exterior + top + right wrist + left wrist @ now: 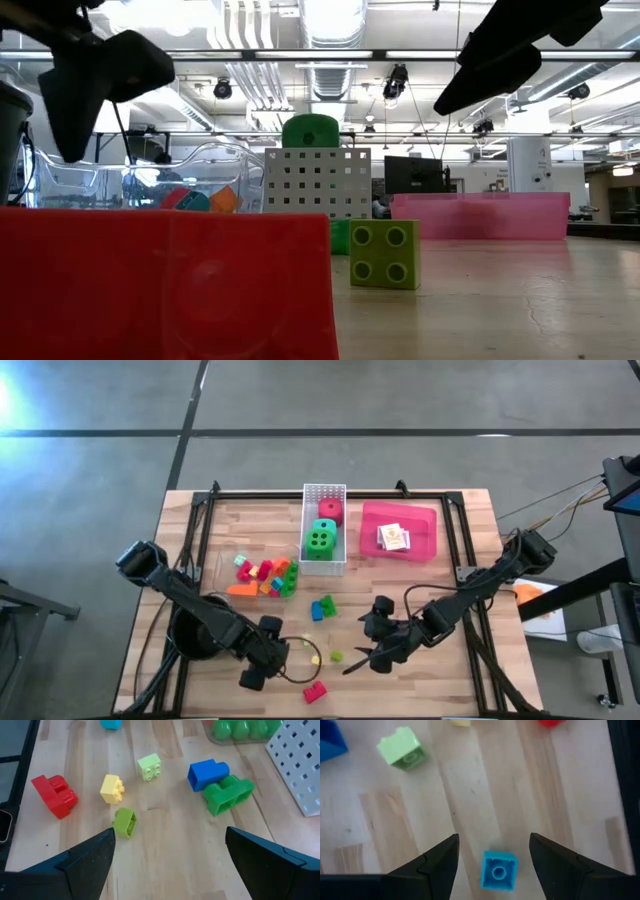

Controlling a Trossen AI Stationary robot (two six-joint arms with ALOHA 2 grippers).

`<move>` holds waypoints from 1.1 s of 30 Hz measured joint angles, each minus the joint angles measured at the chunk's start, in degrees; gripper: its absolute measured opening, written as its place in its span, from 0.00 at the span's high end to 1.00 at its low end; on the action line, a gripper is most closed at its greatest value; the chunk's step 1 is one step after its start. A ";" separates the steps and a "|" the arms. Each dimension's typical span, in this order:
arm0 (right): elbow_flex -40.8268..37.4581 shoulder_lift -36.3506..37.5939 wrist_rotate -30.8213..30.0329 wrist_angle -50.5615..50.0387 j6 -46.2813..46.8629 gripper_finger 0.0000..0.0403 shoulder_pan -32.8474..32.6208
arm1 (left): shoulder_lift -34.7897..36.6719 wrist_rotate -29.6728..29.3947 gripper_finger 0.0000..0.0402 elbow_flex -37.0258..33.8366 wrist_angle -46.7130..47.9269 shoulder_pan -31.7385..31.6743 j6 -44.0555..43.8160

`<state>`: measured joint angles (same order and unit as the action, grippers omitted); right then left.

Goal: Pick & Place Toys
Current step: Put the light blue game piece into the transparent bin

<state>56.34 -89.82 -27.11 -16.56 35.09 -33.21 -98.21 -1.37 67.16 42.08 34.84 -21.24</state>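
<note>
A: How does the left gripper [493,851] stand?
B: Its fingers are spread, holding nothing, poised over a small blue brick [498,870] that lies on the table [450,690] between them. It hangs near the table's front edge.
A: And the right gripper [170,847]?
B: Spread wide and empty too, above the bare wood. Ahead of it lie a green brick [125,822], a yellow brick [111,788] and a red brick [55,795].
A: The other toys?
B: A green die [321,538] and a red die [330,510] sit in the white basket [324,491]; a card pack [394,537] lies in the pink tray [425,520].
</note>
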 joint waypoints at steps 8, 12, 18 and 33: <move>0.00 0.02 0.04 0.05 -0.21 0.08 -0.02 | -3.91 2.32 0.40 0.00 1.99 1.01 3.24; 0.00 0.02 0.15 0.05 -0.37 0.08 -0.02 | -5.48 3.24 0.40 -0.02 3.48 1.44 2.80; 0.00 0.04 0.15 0.09 -0.37 0.08 -0.02 | -5.77 3.48 0.40 0.00 4.29 1.50 1.73; 0.00 0.07 0.32 0.32 -0.37 0.08 -0.02 | -9.50 4.82 0.40 0.16 4.60 1.98 1.78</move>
<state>56.34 -89.76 -26.79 -16.24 34.72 -33.23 -107.71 3.44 67.31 46.67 36.82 -19.46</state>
